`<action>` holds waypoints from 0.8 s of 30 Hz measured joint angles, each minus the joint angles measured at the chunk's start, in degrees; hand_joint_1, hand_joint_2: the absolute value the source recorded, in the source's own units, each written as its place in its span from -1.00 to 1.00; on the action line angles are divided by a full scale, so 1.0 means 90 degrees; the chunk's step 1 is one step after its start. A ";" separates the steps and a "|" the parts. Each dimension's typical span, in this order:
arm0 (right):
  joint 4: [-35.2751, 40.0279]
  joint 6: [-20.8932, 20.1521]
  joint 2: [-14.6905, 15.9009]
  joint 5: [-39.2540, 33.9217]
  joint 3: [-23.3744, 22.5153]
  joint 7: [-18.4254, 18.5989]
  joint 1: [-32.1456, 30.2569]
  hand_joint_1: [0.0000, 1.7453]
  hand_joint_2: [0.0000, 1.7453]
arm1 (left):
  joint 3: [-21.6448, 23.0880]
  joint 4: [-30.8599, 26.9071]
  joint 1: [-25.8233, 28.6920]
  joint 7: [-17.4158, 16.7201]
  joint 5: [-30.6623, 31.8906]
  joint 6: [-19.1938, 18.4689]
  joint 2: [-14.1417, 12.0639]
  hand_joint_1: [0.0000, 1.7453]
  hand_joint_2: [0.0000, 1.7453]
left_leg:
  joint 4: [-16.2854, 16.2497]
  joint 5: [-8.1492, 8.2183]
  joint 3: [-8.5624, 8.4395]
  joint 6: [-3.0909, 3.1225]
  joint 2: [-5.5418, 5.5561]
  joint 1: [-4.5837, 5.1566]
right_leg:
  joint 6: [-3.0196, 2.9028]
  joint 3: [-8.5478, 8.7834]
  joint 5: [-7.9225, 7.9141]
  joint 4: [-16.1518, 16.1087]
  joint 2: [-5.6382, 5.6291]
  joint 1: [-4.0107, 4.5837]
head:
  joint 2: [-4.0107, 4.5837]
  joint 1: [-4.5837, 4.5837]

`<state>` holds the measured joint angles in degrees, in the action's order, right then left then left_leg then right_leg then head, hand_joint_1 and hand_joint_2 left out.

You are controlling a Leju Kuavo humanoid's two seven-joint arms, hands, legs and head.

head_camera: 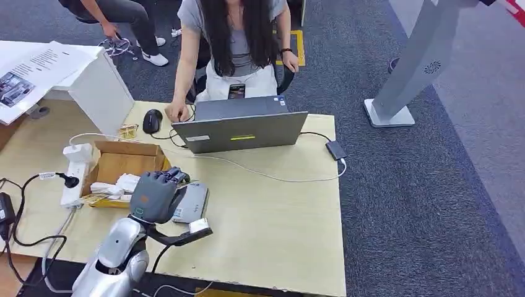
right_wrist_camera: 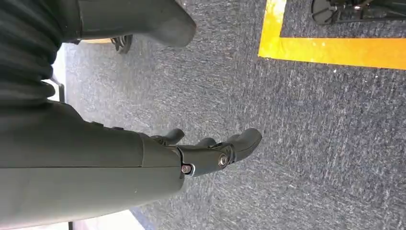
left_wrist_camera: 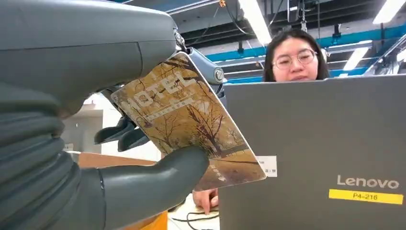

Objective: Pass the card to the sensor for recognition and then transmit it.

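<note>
My left hand (head_camera: 158, 193) hovers over the table beside a grey box-shaped sensor (head_camera: 192, 203). In the left wrist view the left hand (left_wrist_camera: 119, 158) pinches a brown hotel card (left_wrist_camera: 191, 120) printed with bare trees between thumb and fingers, with the card tilted towards the laptop. The card itself is hidden under the hand in the head view. In the right wrist view my right hand (right_wrist_camera: 206, 153) hangs over grey carpet, fingers loosely extended and holding nothing.
A grey Lenovo laptop (head_camera: 241, 130) stands open just beyond my left hand, with a person (head_camera: 232, 43) seated behind it. A cardboard box (head_camera: 121, 164), a power strip (head_camera: 74, 176) and cables lie on the left. A grey stand (head_camera: 408, 68) rises on the floor to the right.
</note>
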<state>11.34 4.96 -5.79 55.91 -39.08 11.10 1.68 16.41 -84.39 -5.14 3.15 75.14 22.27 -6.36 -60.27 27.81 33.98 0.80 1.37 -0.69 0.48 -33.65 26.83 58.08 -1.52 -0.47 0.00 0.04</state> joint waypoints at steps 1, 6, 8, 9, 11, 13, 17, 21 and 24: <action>0.0000 0.0000 0.0000 0.0000 0.0000 0.0000 0.0001 -1.00 1.00 | 0.0012 -0.0002 0.0001 0.0000 0.0000 0.0000 0.0000 1.00 1.00 | 0.0000 0.0000 0.0000 0.0000 0.0000 0.0000 | 0.0000 0.0000 0.0000 0.0000 0.0000 0.0000 | 0.0000 0.0000; 0.0000 -0.0005 0.0000 0.0046 -0.0002 0.0000 0.0000 -1.00 1.00 | 0.0024 0.0000 0.0000 -0.0111 0.0029 -0.0218 0.0007 1.00 1.00 | 0.0000 0.0000 0.0000 0.0000 0.0000 0.0001 | 0.0000 0.0000 0.0000 0.0000 0.0000 -0.0001 | 0.0000 0.0000; 0.0000 -0.0012 0.0000 0.0061 -0.0019 0.0000 0.0001 -1.00 1.00 | 0.0027 0.0017 -0.0004 -0.0287 0.0107 -0.0508 0.0022 1.00 1.00 | 0.0000 0.0000 0.0001 0.0000 0.0000 0.0001 | 0.0000 0.0000 0.0000 -0.0001 0.0000 -0.0001 | 0.0000 0.0000; 0.0000 -0.0015 0.0000 0.0063 -0.0024 0.0000 0.0001 -1.00 1.00 | 0.0027 0.0044 -0.0007 -0.0367 0.0129 -0.0630 0.0032 1.00 1.00 | 0.0000 0.0000 0.0001 0.0000 0.0000 0.0001 | 0.0000 -0.0001 0.0000 -0.0001 0.0000 -0.0001 | 0.0000 0.0000; 0.0000 -0.0019 0.0000 0.0078 -0.0044 0.0000 0.0001 -1.00 1.00 | 0.0027 0.0141 -0.0024 -0.0569 0.0204 -0.0865 0.0049 1.00 1.00 | 0.0000 0.0000 0.0000 0.0000 0.0000 0.0001 | 0.0000 -0.0001 0.0000 -0.0001 0.0000 -0.0001 | 0.0000 0.0000; 0.0000 -0.0019 0.0000 0.0119 -0.0085 0.0007 0.0002 -1.00 1.00 | 0.0027 0.0294 -0.0054 -0.0751 0.0253 -0.1030 0.0056 1.00 1.00 | 0.0000 0.0000 0.0000 0.0000 0.0000 0.0001 | 0.0000 -0.0001 0.0000 -0.0001 0.0000 0.0000 | 0.0000 0.0000; 0.0000 -0.0022 0.0000 0.0136 -0.0134 0.0019 0.0002 -1.00 1.00 | 0.0027 0.0564 -0.0125 -0.0906 0.0301 -0.1197 0.0058 1.00 1.00 | 0.0000 0.0000 0.0000 0.0000 0.0000 0.0000 | 0.0000 -0.0001 0.0000 0.0000 0.0000 0.0000 | 0.0000 0.0000; 0.0000 -0.0032 0.0000 0.0175 -0.0158 0.0024 0.0003 -1.00 1.00 | 0.0027 0.0731 -0.0158 -0.0959 0.0345 -0.1330 0.0058 1.00 1.00 | 0.0000 0.0000 0.0000 0.0000 -0.0001 0.0000 | 0.0000 -0.0002 0.0000 0.0000 0.0000 0.0000 | 0.0000 0.0000; 0.0000 -0.0039 0.0000 0.0199 -0.0160 0.0010 0.0004 -1.00 1.00 | 0.0029 0.0882 -0.0195 -0.0979 0.0345 -0.1431 0.0058 1.00 1.00 | 0.0000 0.0000 0.0001 0.0000 0.0000 0.0000 | 0.0000 -0.0002 0.0000 0.0000 0.0000 0.0000 | 0.0000 0.0000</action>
<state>11.34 4.61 -5.79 57.70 -40.52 11.19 1.72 16.68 -76.45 -6.89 -5.66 78.25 9.40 -5.84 -60.27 27.81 33.98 0.80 1.37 -0.68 0.48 -33.66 26.83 58.08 -1.52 -0.47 0.00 0.04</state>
